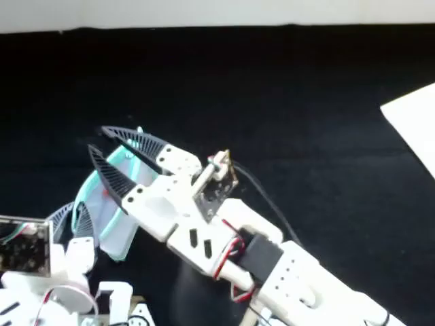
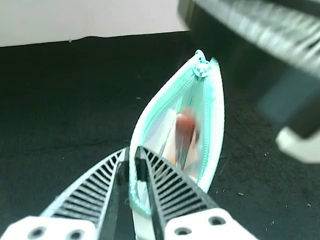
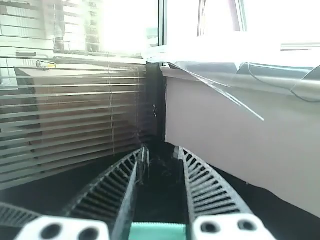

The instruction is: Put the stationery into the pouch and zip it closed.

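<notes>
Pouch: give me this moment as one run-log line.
pouch: open | slider: end opposite left jaws | stationery: inside | left jaws: shut on pouch rim | right jaws: open over pouch

Teal pouch [image 2: 216, 120], zip open, stationery [image 2: 185, 131] inside

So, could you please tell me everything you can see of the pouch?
The pouch is translucent, soft-looking plastic edged with a mint-green zipper, on the black table. Its mouth gapes open, the slider at the far end. Inside lies something reddish, blurred. The left gripper pinches its near rim; the right gripper hovers open over it.
</notes>
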`<action>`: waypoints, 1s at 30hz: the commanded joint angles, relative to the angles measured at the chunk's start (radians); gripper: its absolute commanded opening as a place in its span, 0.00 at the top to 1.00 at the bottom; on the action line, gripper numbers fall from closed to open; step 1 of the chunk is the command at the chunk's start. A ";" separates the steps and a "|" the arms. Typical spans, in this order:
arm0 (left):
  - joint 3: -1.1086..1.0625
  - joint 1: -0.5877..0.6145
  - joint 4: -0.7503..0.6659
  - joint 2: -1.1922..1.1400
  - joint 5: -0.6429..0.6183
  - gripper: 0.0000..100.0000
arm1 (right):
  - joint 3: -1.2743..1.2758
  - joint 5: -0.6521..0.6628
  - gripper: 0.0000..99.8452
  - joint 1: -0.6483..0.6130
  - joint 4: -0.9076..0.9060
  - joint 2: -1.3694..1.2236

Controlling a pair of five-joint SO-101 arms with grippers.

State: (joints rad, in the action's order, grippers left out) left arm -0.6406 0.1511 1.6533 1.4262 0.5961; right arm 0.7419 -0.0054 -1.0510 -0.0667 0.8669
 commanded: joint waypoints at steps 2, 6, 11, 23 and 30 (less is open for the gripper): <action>-0.193 0.019 0.043 -0.021 0.005 0.99 | -0.231 0.006 0.91 0.079 -0.168 0.004; -0.193 0.016 0.040 -0.018 0.005 0.99 | -0.352 0.006 0.91 0.171 -0.288 0.005; -0.193 0.015 0.038 -0.012 0.005 0.99 | -0.315 0.006 0.91 0.308 -0.358 0.005; -0.193 0.015 0.037 -0.010 0.005 0.99 | -0.073 -0.147 0.91 0.401 -0.541 0.007; -0.193 0.012 0.035 -0.010 0.006 0.99 | -0.038 -0.147 0.91 0.533 -0.636 0.004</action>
State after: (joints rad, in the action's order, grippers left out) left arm -0.6406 0.1511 1.6533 1.4262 0.5961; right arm 0.7127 -0.1419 -0.5831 -0.6544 0.8669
